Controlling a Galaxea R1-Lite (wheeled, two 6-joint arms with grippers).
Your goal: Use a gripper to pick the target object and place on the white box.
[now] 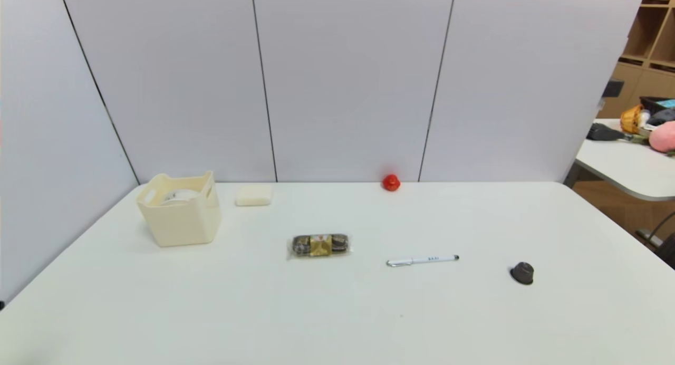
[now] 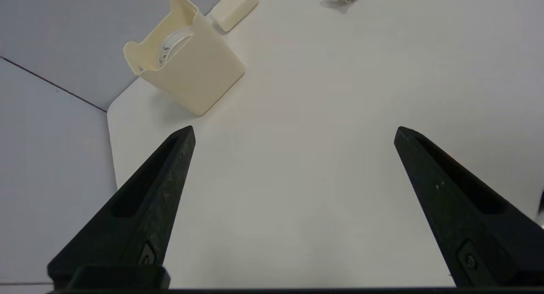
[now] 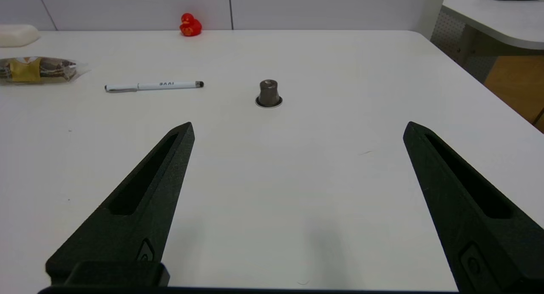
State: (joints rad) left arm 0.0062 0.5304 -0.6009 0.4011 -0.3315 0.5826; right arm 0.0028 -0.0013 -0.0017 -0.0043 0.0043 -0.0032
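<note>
One white cup (image 2: 174, 45) sits inside the cream bin (image 1: 184, 214) at the table's far left corner, beside a pale block (image 1: 254, 195). The left gripper (image 2: 294, 134) hovers above the near left of the white table (image 1: 337, 312), jaws spread wide (nothing between them). Above the table's right side, the right gripper (image 3: 299, 130) idles, likewise wide open and holding nothing.

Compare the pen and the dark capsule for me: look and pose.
The pen is white and slender, while the capsule is dark and squat. The pen lies on its side; the capsule stands on its wide rim. The pen carries printed lettering, whereas the capsule shows none. Both rest on the white table, outside the cream bin.
</note>
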